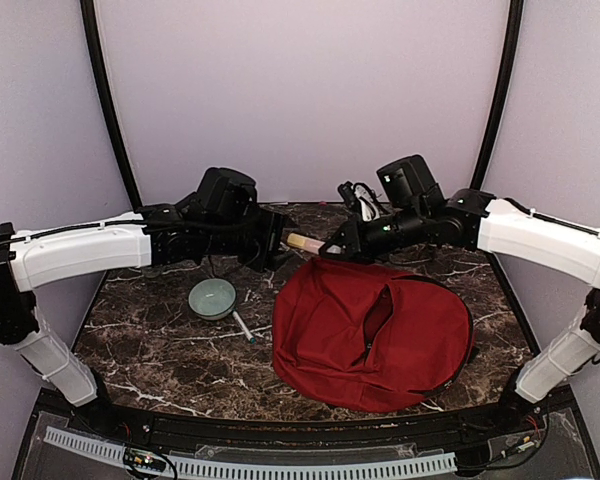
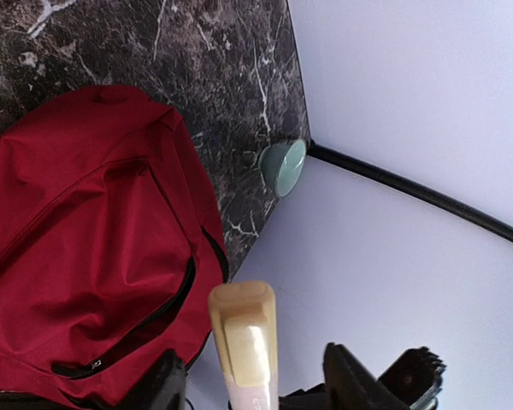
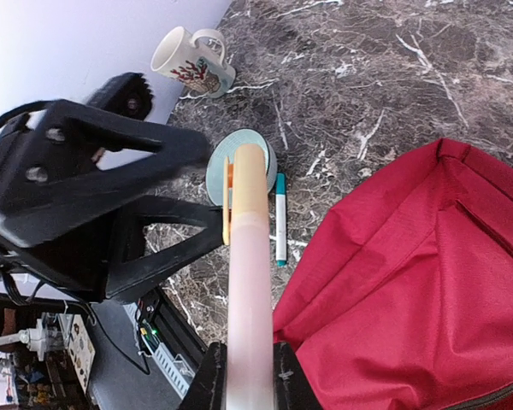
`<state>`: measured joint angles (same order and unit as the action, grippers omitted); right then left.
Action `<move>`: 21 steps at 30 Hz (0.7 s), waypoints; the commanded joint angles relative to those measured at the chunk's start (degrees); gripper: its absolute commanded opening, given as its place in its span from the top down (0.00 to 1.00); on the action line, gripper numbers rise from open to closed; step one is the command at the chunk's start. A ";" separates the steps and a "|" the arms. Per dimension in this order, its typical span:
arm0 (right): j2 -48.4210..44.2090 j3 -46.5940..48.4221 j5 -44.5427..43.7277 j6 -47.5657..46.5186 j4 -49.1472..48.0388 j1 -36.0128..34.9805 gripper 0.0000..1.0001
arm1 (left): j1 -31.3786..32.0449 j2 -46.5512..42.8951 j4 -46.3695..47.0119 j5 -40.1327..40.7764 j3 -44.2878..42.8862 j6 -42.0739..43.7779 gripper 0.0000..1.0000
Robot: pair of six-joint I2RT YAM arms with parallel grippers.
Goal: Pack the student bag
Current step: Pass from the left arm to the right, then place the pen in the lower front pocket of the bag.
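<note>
Right gripper point(image 3: 250, 380) clamped on the pink body of a tube point(image 3: 250, 290), carried clear of the table point(image 1: 150, 350). The tube's cream cap point(image 3: 248, 184) points away from it, toward the left arm. Left gripper point(image 3: 218, 185) faces the cap, fingers spread wide, gripping nothing. From the left wrist view the capped end shows between those fingers. Whether either finger touches it I cannot tell; the angle is poor. Both grippers sit above the far middle of the table, just beyond the far left edge of the bag point(image 1: 370, 330).

Bag: dark red, lying flat on the marble top, right of centre and toward the near edge. A dark zip line curves across its upper face.

Left of the bag, a pale green bowl point(image 1: 212, 297), upright. Pen point(image 1: 243, 326) lies on the table just beside the bowl, between it and the bag. Mug point(image 3: 192, 58) with a red print stands at the left edge by the wall.
</note>
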<state>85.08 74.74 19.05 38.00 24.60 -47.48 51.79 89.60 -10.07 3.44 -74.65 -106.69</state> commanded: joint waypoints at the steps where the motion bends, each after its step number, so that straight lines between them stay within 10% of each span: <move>1: -1.23 0.61 -4.41 1.63 1.66 -0.09 1.00 | 0.42 -5.92 -6.83 5.29 1.40 4.82 0.30; 21: -21.86 -8.05 -15.61 1.58 23.04 -0.11 1.00 | 0.24 -12.19 -30.06 18.63 -0.31 57.23 0.21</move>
<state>63.99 70.24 1.89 36.93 46.00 -47.48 51.99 80.34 -32.14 16.84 -74.13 -61.56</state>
